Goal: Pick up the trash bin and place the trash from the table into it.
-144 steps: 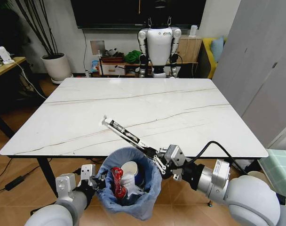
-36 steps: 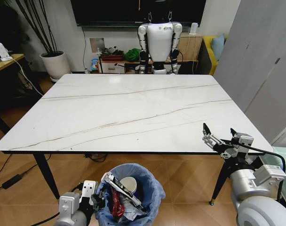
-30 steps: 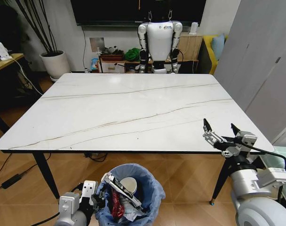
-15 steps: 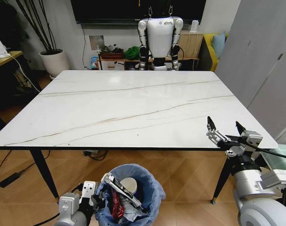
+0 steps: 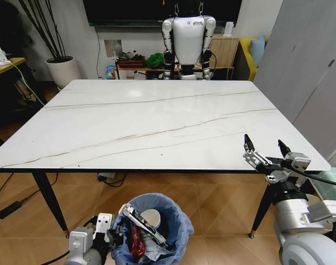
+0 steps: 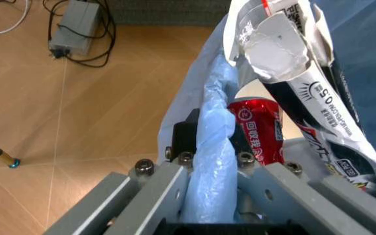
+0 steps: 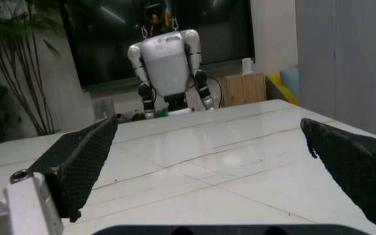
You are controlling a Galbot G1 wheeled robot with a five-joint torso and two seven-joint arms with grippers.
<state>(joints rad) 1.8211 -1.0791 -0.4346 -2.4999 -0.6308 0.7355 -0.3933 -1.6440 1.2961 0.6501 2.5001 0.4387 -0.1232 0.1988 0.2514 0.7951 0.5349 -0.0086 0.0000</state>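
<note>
The trash bin (image 5: 173, 221), lined with a crinkly light-blue bag, hangs low in front of the table (image 5: 146, 118). My left gripper (image 5: 114, 231) is shut on its rim. In the left wrist view my left gripper (image 6: 211, 147) pinches the blue bag (image 6: 214, 117). Trash lies inside the bin: a crushed red can (image 5: 136, 241) (image 6: 258, 129), a black-white stick wrapper (image 5: 143, 223) (image 6: 318, 93) and a white cup (image 5: 152, 216). My right gripper (image 5: 263, 142) (image 7: 207, 125) stands open with nothing in it over the table's front right corner. The marble top is bare.
A white humanoid robot (image 5: 188, 32) (image 7: 167, 61) stands past the table's far edge. A white plant pot (image 5: 62, 70) and a wooden desk (image 5: 5, 62) are at the back left. Grey cabinet doors (image 5: 311, 72) line the right. Black table legs (image 5: 46, 201) flank the bin.
The stick wrapper that my right gripper held over the bin now lies in it. That gripper has opened and moved to the table's right corner. The camera has moved slightly closer.
</note>
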